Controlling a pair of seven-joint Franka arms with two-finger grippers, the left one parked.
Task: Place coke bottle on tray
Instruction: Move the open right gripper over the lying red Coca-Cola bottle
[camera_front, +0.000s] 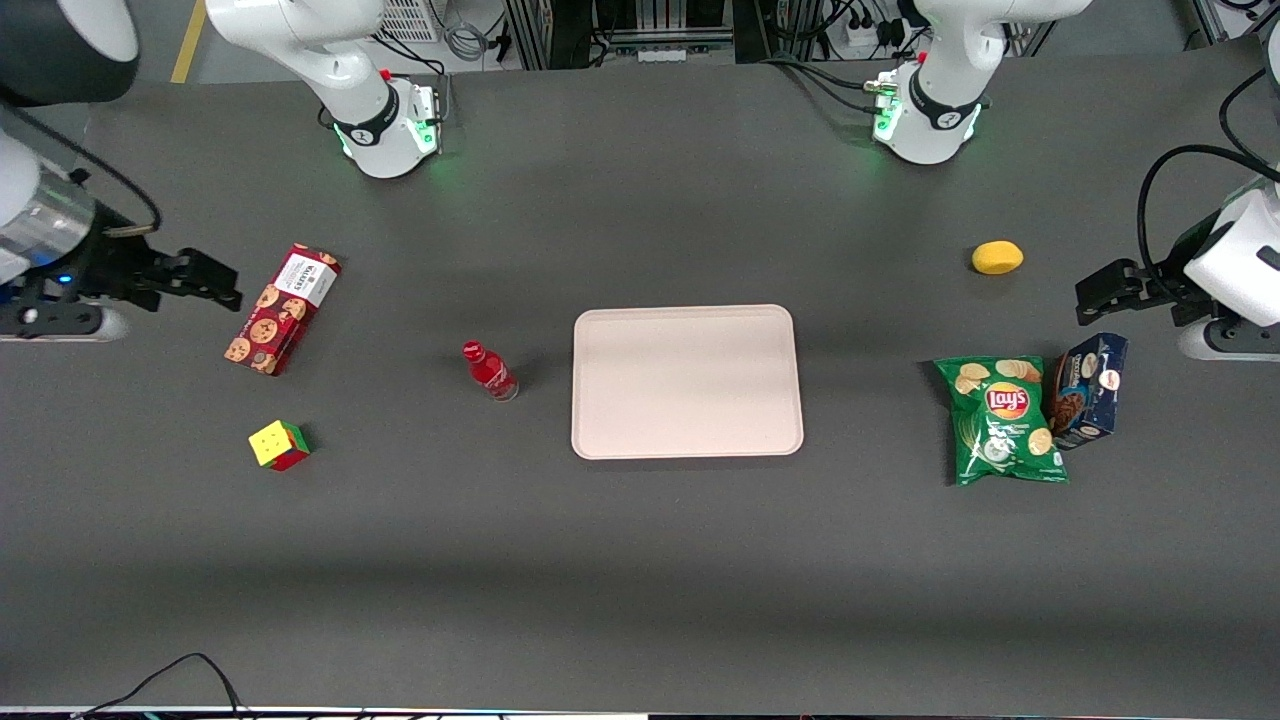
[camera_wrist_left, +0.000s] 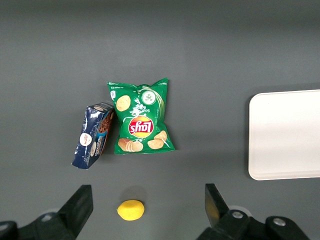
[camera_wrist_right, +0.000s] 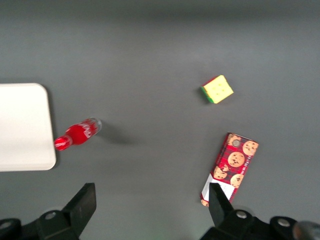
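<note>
Standing beside the tray (camera_front: 687, 381), at its nine o'clock, the coke bottle (camera_front: 490, 371) looks light, hard and slippery; its middle is best held. The gripper (camera_front: 215, 283) hangs far away near the cookie box (camera_front: 282, 309), jaws spread wide.

Right arm: reaches in high over the table at the working arm's end, its white wrist section and black camera mount showing in the front view.
Gripper (camera_front: 225, 290): held clear above the table surface, fingers pointing straight down, nothing between them.
Fingers (camera_wrist_right: 85, 202): spread wide apart in the right wrist view, both dark pads visible with bare table in the gap.
Contact: the gripper touches nothing.
Base: the arm's white pedestal sits at the table edge farthest from the front camera, green light glowing.
</note>
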